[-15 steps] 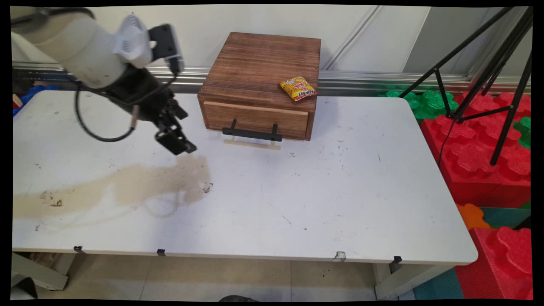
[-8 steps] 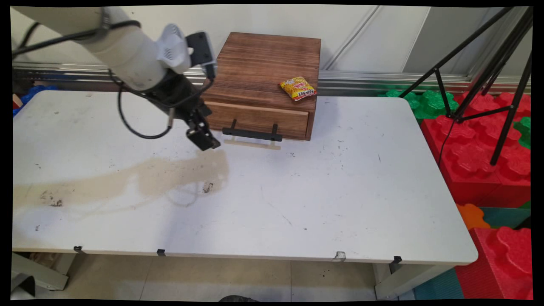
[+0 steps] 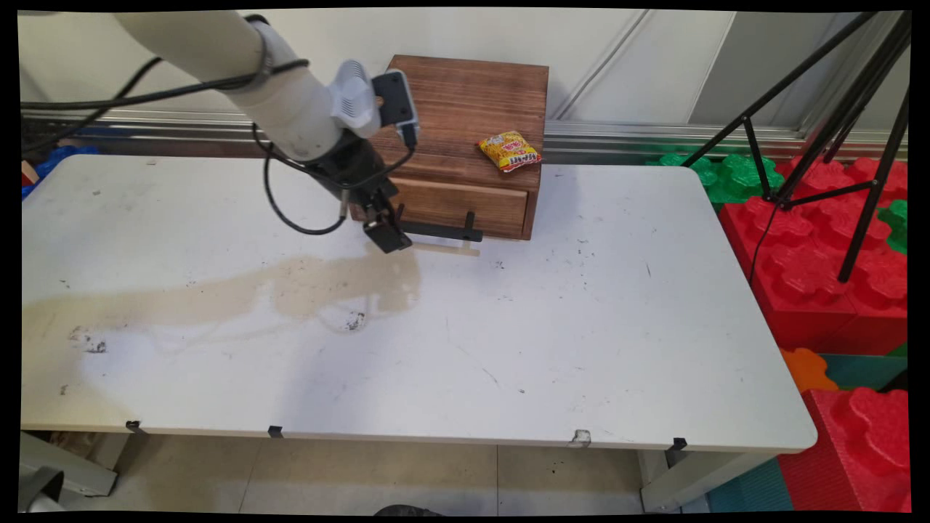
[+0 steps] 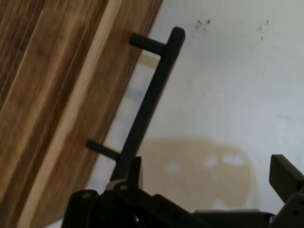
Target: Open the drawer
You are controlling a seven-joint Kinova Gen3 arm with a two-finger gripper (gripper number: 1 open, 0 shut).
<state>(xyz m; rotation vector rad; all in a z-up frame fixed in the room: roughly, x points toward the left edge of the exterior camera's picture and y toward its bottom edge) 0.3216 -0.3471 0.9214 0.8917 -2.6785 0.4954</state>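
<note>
The arm covers the left front corner of the wooden box (image 3: 465,123) and the left end of the handle (image 3: 443,231) in the main view. In the hand view the box is cut off at the left edge, and the handle (image 4: 147,99), its two posts and part of the drawer front show.

The gripper (image 3: 387,236) hangs above the table (image 3: 581,327) at the handle's left end. Its fingers stand wide apart and hold nothing: one finger (image 4: 133,173) lies right at the bar's near end, though touch cannot be made out; the other (image 4: 285,178) is well off to the side over bare table.

A yellow snack packet (image 3: 510,151) lies on the box top, near its right front corner.
</note>
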